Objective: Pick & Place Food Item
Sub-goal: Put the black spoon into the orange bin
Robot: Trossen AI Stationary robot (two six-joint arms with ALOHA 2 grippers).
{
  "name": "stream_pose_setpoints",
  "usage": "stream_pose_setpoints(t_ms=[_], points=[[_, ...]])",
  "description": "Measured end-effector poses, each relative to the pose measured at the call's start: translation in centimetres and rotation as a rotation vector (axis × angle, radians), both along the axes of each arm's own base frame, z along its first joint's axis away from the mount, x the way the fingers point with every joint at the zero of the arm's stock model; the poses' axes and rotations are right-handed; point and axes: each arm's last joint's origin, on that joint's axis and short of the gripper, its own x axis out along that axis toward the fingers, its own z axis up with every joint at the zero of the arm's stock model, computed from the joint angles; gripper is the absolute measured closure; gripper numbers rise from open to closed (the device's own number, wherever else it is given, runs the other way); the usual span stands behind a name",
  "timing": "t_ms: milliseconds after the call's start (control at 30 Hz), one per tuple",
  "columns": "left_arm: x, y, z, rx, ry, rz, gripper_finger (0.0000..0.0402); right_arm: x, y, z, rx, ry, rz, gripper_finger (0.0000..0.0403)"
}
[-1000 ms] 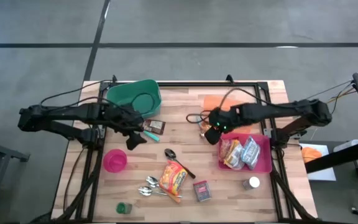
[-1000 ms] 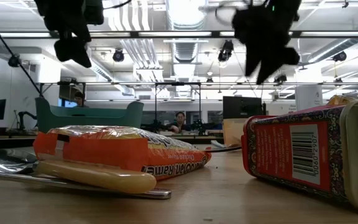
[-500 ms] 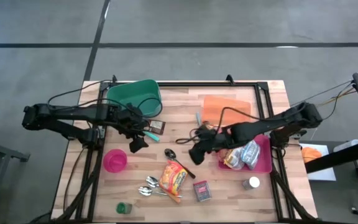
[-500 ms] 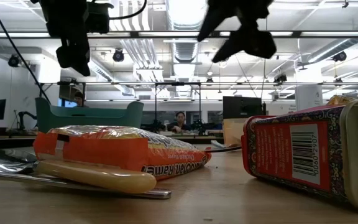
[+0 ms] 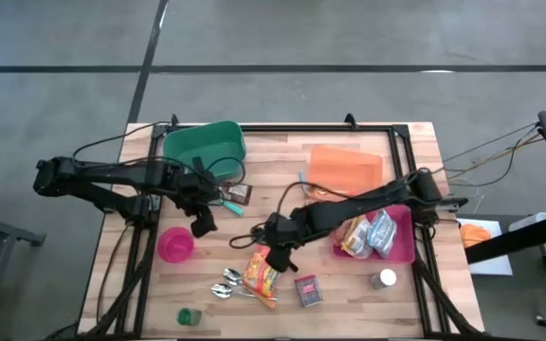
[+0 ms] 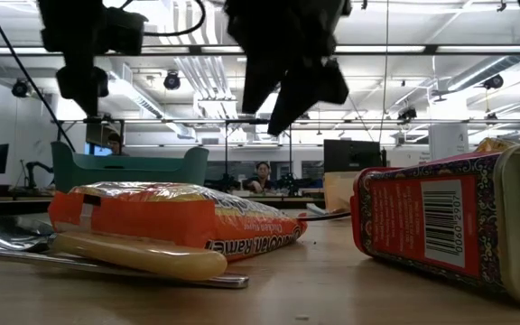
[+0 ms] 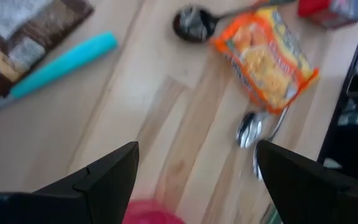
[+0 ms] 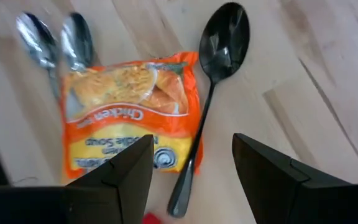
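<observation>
From above, the right pincer [image 5: 271, 254] hung just over the orange ramen packet [image 5: 264, 272], which lay untouched on the table [image 5: 282, 152] near the middle of its front edge; two packets already sat in the pink tray [image 5: 404, 254], so I judged this pick was only beginning. The left pincer [image 5: 200, 221] waited near the left side, fingers apart and empty.

At table height, the ramen packet [image 6: 174, 221] lay flat.

Past the right wrist, the pincer's fingers [image 8: 117, 180] stood half apart with nothing between them. The packet's long axis ran crosswise to the black spoon [image 8: 215, 87], slanting toward the front edge.
</observation>
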Motion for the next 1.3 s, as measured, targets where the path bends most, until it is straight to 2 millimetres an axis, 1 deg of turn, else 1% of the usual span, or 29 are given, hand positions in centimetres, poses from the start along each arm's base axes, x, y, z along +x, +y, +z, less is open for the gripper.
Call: stream_pose_setpoints(t_ms=[133,233,467,633,733,800,867,1100,1133,1300], points=[[-0.4,-0.7,-0.1,0.001,0.033,-0.035,0.0075,1.3,0.2,-2.2,0.026,0.041,0.043,0.0189],[-0.5,-1.1,0.0,0.003,0.025,-0.059,0.0075,1.8,0.1,-3.9,0.018,0.079,0.047,0.0189],[-0.8,-1.4,0.3,0.015,0.004,-0.068,0.0075,2.9,-0.7,-6.3,-0.026,0.100,0.029,0.0189],[-0.9,-1.4,0.4,0.022,0.000,-0.065,0.0075,3.3,-1.3,-7.8,-0.043,0.126,0.013,0.0189],[-0.9,-1.4,0.4,0.022,0.000,-0.065,0.0075,3.3,-1.6,-8.1,-0.073,0.130,-0.001,0.0194],[-0.9,-1.4,0.4,0.024,-0.001,-0.064,0.0075,3.4,-1.8,-8.0,-0.081,0.125,-0.010,0.0211],[-0.9,-1.4,0.4,0.025,-0.001,-0.064,0.0075,3.4,-2.2,-8.0,-0.081,0.127,-0.017,0.0240],[-0.9,-1.4,0.4,0.026,-0.001,-0.063,0.0075,3.5,-3.3,-8.8,-0.060,0.153,0.001,0.0370],[-0.9,-1.4,0.4,0.026,-0.001,-0.063,0.0075,3.5,-3.4,-8.9,-0.054,0.157,0.008,0.0382],[-0.9,-1.4,0.4,0.026,0.000,-0.063,0.0075,3.4,-3.6,-8.8,-0.052,0.159,0.020,0.0388]])
